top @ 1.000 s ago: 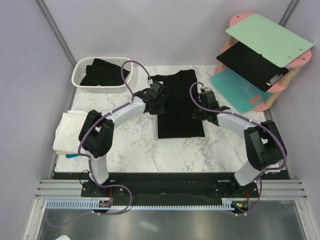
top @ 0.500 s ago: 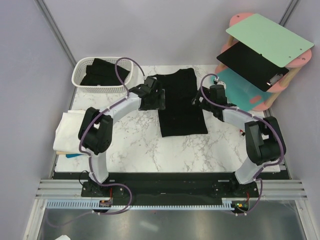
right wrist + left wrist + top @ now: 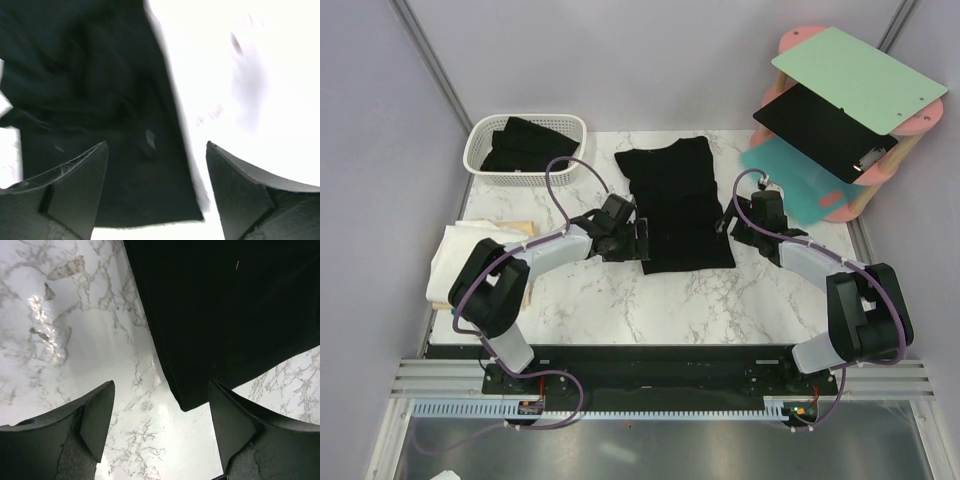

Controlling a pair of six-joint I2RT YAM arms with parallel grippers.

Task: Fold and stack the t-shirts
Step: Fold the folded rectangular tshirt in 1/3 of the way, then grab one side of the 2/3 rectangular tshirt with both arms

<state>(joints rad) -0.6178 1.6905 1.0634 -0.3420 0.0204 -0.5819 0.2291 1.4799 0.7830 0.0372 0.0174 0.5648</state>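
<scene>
- Black t-shirt (image 3: 675, 205) is laid narrow-folded at frame centre on marble table (image 3: 620, 310).
- Left gripper (image 3: 160, 410) fingers are spread over its lower-left corner, empty.
- Right gripper (image 3: 156, 170) fingers are spread at its right edge, empty.
</scene>
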